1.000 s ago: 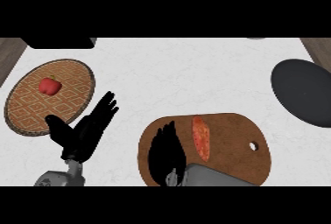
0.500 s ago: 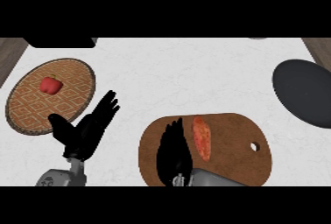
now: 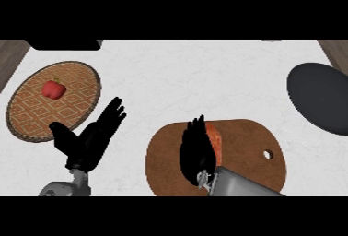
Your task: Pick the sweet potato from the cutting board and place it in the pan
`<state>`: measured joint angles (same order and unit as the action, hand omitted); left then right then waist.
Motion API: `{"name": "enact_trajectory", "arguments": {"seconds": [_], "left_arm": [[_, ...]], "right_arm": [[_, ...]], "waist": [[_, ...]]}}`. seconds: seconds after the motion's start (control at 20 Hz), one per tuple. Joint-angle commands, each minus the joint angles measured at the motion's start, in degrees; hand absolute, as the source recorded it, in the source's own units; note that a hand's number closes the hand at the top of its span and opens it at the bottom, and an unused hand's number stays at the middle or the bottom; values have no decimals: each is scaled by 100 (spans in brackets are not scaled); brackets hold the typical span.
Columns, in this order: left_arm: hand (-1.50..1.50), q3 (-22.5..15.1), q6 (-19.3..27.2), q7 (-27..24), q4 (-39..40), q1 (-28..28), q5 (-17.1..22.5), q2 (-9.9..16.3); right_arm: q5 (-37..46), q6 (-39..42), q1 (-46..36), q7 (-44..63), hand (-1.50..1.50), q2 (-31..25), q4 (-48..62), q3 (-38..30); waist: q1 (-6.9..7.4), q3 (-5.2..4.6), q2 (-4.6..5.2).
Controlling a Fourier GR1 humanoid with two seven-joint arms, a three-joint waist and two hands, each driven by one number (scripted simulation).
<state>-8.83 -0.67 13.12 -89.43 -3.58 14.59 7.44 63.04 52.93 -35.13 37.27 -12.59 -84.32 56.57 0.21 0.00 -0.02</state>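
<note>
My right hand (image 3: pixel 195 152) moves in beside the sweet potato (image 3: pixel 216 140) on the cutting board (image 3: pixel 248 152) (left hand (image 3: pixel 92 138) spread, resting).

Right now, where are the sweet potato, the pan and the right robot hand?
sweet potato (image 3: pixel 217 143), head view, its visible orange strip.
pan (image 3: pixel 319 99), head view, middle of its dark surface.
right robot hand (image 3: pixel 195 150), head view, the hand's back.
</note>
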Motion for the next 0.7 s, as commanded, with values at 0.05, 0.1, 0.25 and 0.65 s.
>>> {"name": "enact_trajectory", "arguments": {"seconds": [0.05,0.1,0.25,0.65], "left_arm": [[0,146,-103,-56,-41,61,-71,88],[0,229,-97,93,45,-207,29,-20],[0,364,-334,-65,412,-410,43,92],[0,275,-435,50,-231,201,59,112]], "right_arm": [[427,-657,113,-617,-150,-562,279,-27],[633,-488,96,-448,-150,74,493,-5],[663,-989,44,-929,150,-95,716,-94],[1427,-1703,-405,-1967,150,-146,1316,144]], "waist": [[3,1,6],[1,0,5],[-4,0,17],[31,0,5]]}}
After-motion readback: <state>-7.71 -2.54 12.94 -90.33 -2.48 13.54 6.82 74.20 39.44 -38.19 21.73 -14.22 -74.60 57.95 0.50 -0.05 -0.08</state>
